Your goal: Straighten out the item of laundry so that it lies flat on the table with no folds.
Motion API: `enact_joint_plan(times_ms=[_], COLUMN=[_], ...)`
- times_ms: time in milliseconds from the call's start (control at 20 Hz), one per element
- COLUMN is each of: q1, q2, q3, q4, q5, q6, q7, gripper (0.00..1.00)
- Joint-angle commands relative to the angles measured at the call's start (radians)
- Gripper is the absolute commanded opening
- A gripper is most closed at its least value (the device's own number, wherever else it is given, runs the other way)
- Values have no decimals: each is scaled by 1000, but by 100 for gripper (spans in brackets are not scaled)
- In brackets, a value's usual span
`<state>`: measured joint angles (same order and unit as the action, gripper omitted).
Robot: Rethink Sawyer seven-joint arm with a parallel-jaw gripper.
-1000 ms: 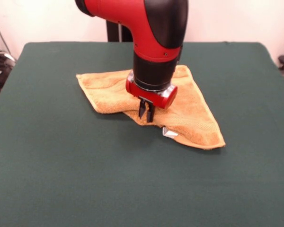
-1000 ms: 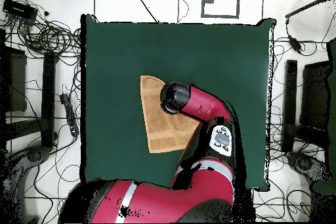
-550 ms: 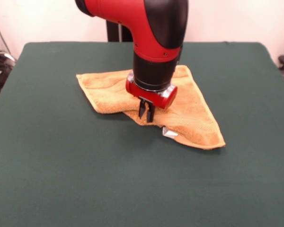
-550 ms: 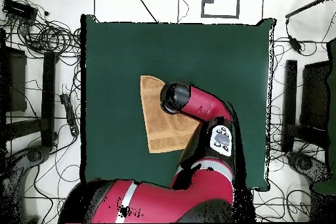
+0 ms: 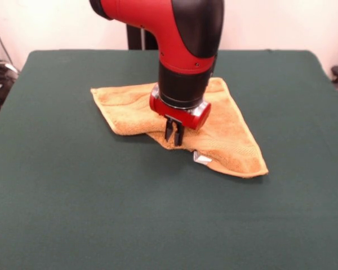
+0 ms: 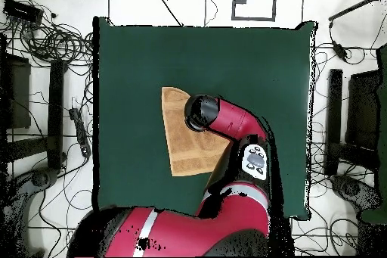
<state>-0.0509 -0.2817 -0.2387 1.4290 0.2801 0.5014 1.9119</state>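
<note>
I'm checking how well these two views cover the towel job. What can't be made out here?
- Overhead view: the arm covers the towel's right part and the end effector.
- Front view: the arm covers the towel's middle and far edge.
- Front view: the end effector looks nearly closed, but whether it pinches cloth is unclear.
- Front view: the white tag is too small to read.

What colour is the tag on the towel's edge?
White; the tag on the towel shows best in the front view.

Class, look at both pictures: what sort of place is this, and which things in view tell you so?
Most likely a robotics lab. A robot arm works over a towel on a green table, and the overhead view shows loose cables and equipment stands on the floor around it.
</note>
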Motion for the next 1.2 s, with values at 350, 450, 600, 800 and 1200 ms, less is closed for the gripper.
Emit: enact_joint_plan(times_ms=[350,450,600,800,1200], q1=[-20,-24,-29,-32,-52], q2=[45,44,41,30,23], q3=[104,103,103,105,117], q4=[40,38,34,42,38], q5=[-2,-2,-4,-2,-11], q6=[-64,-61,-55,-51,-44], q7=[139,136,130,131,108], gripper=[0,0,0,0,0])
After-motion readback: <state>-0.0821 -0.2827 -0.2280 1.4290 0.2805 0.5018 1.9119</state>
